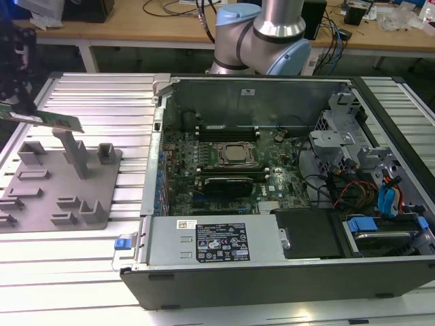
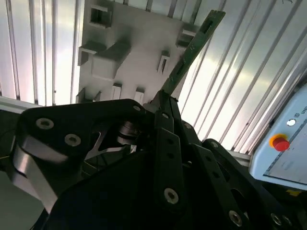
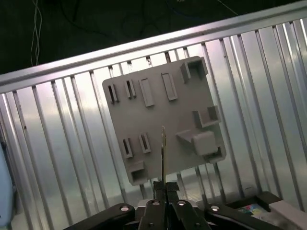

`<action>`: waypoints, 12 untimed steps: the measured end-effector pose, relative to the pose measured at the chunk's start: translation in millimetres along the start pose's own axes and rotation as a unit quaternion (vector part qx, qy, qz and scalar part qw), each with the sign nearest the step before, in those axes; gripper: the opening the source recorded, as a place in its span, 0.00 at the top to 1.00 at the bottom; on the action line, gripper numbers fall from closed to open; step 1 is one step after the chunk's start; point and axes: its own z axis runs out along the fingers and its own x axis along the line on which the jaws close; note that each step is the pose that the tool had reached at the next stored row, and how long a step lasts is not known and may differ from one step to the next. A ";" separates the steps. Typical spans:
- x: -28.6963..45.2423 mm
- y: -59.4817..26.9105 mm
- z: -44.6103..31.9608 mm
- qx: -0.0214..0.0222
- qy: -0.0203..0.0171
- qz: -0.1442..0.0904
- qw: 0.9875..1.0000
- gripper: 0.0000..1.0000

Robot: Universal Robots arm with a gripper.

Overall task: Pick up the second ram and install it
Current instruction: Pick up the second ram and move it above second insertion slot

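gripper w/ ram — over tray

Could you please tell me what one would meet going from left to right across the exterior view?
second ram → blue latch on the case's corner → processor → blue-trimmed drive bay

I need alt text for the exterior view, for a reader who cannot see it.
The gripper holds the second ram in the air above a grey tray. On the exterior view's right, an open computer case shows its motherboard.
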 end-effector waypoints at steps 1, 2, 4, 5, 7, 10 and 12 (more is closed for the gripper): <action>-2.6 -10.1 -0.1 -0.001 0.000 -0.002 1.000 0.91; -4.5 -17.9 -0.2 -0.002 0.001 -0.004 1.000 0.91; -10.6 -41.8 -0.4 -0.005 0.001 -0.007 1.000 0.91; -14.8 -57.9 -0.6 -0.007 0.002 -0.009 1.000 0.91; -18.7 -73.1 -0.7 -0.010 0.003 -0.011 1.000 0.91; -24.2 -94.5 -0.9 -0.012 0.003 -0.014 1.000 0.91; -28.8 -112.6 -1.0 -0.014 0.004 -0.016 1.000 0.91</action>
